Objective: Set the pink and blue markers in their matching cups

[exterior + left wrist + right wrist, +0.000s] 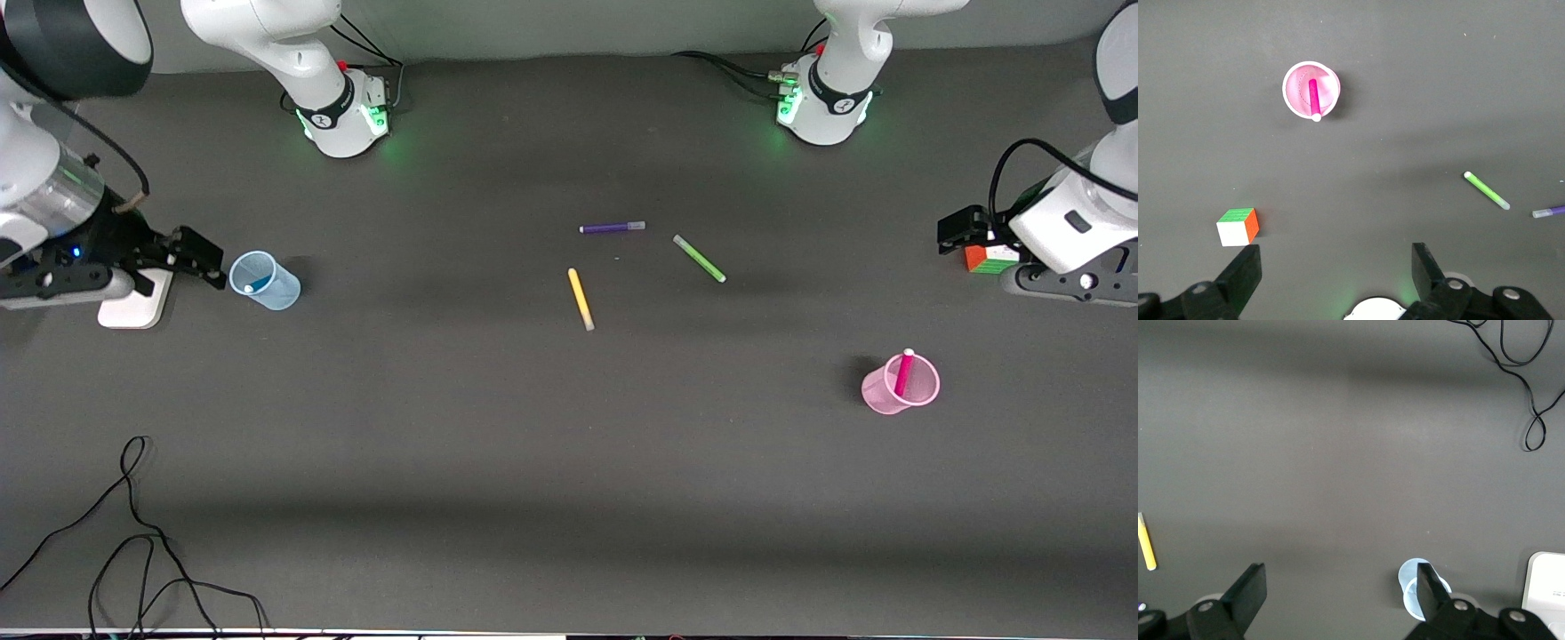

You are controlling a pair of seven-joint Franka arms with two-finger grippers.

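Observation:
The pink marker (904, 372) stands tilted in the pink cup (916, 396), toward the left arm's end of the table; both also show in the left wrist view, marker (1313, 98) and cup (1328, 83). The pale blue cup (276, 286) stands at the right arm's end. A pale tip (248, 288) shows inside it; the blue marker's body is hard to make out. My right gripper (197, 258) is open and empty high above the table. My left gripper (958, 233) is open and empty, high above the table.
Purple (613, 228), green (699, 259) and yellow (581, 299) markers lie mid-table. A colour cube (991, 259) sits under the left wrist. A white flat box (133, 304) lies under the right arm. Black cable (133, 533) loops near the front camera's edge.

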